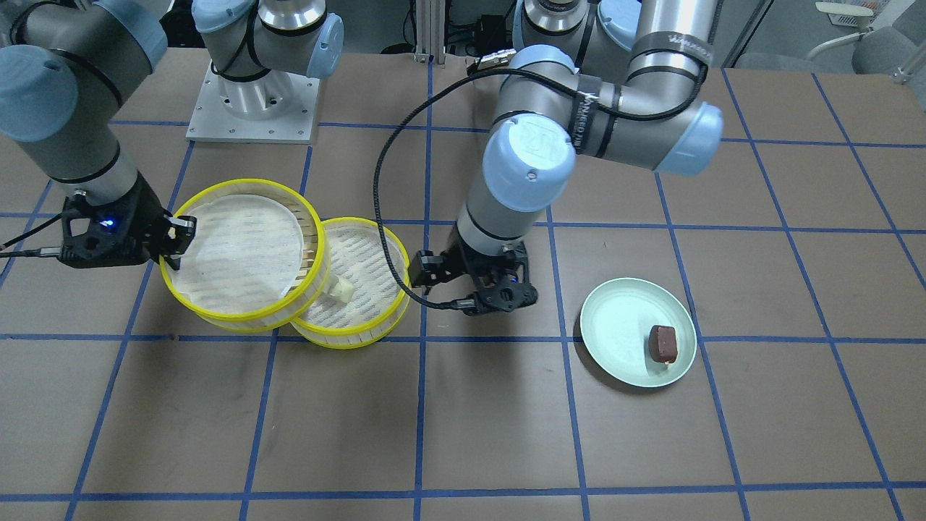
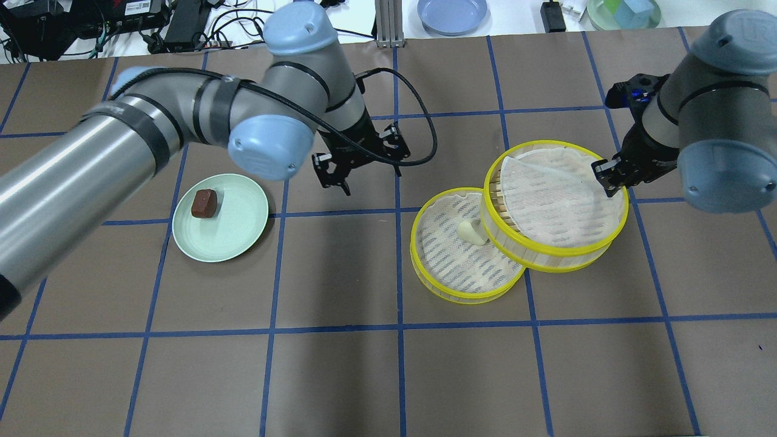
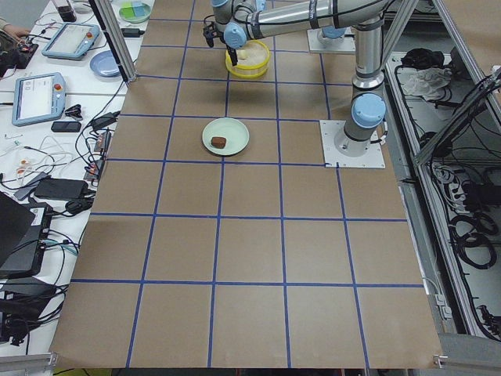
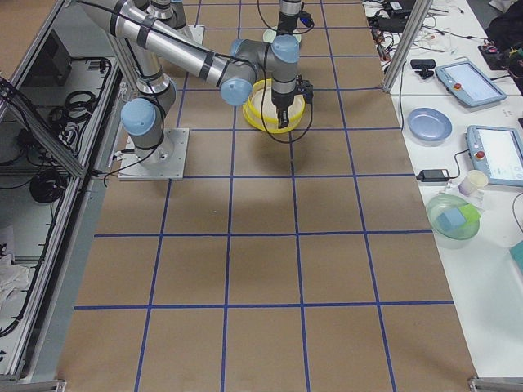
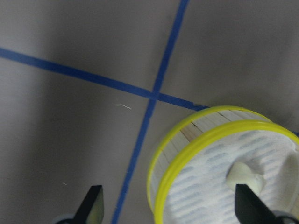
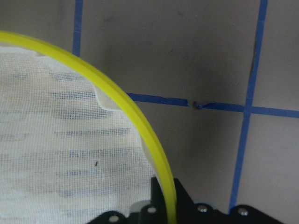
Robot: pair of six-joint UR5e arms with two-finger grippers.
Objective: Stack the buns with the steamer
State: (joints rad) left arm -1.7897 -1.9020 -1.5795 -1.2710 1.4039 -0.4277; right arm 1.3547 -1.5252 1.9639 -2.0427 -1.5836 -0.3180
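A blue plate point(image 2: 452, 13) and green bowl point(image 2: 598, 22) sit beyond the table point(image 2: 461, 376).

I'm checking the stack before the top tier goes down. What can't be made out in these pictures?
1. White bun: in the overhead and front views, partly covered by the upper steamer tray.
2. Whether that tray touches the lower steamer tray: their overlap hides it.
3. Right claw: its wrist view cuts the fingers off at the bottom edge.
4. Brown bun: too small for detail in the side views.
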